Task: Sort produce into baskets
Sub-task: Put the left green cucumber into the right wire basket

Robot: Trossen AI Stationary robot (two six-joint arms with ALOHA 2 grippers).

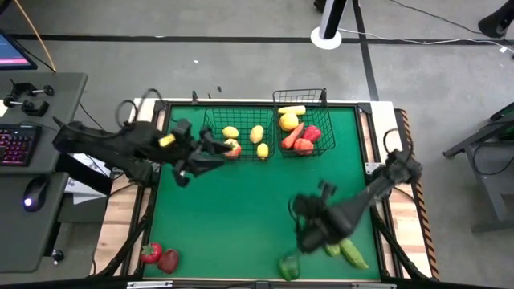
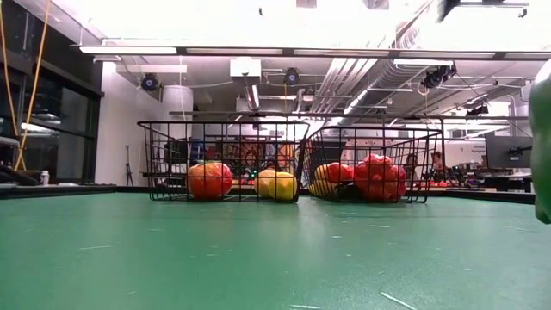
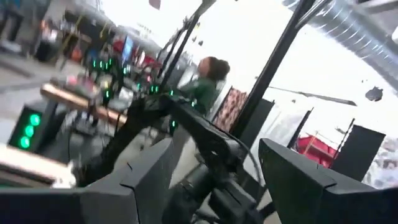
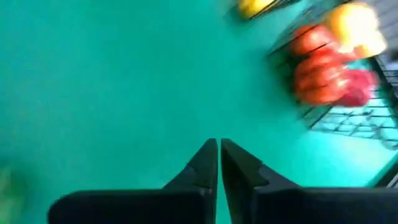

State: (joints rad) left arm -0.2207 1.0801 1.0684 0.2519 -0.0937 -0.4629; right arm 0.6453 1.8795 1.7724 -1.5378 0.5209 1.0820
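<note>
2 baskets [image 1: 234, 136], produce [image 1: 299, 132], no legible writing

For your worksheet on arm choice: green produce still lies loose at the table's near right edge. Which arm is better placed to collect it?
Right. The right gripper hangs beside the green cucumber and green pepper; the left gripper is high in the air.

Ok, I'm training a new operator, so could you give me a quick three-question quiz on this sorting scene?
1. True or false: the right gripper has its fingers open.
2. Which holds the lemons? A. left basket B. right basket
3. How many red pieces lie loose on the green mat, on the left arm's side, far from the baskets?
Key: 1 false, shut and empty; 2 A; 3 two.
</note>
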